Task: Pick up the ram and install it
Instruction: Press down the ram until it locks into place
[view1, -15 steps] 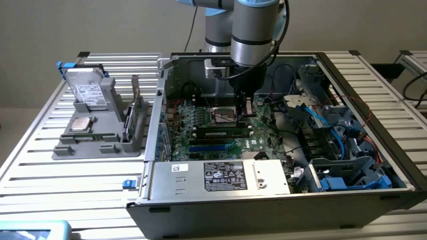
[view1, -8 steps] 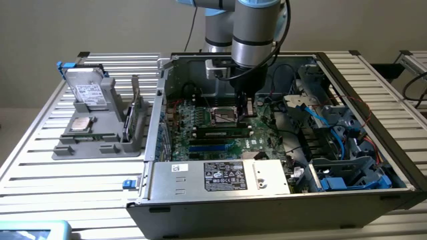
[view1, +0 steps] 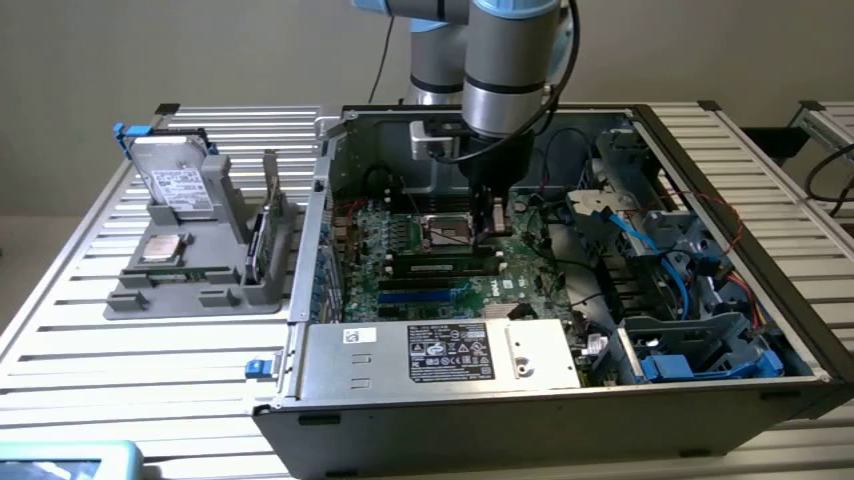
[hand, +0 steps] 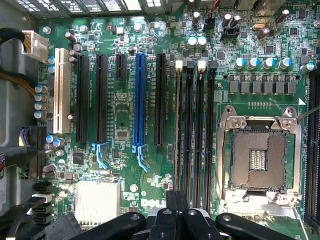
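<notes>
Fingers (hand: 176, 212) closed above motherboard (hand: 150, 125); exterior view shows ram (view1: 447, 266) seated.

Exterior overlooks case; wrist faces motherboard (hand: 125, 125) closely.

Soft, even overhead light, mild glare on silver slats (view1: 160, 340), slight blur.

Open computer case (view1: 441, 395), hard drive (view1: 178, 185) on grey holder (view1: 160, 295)
</notes>
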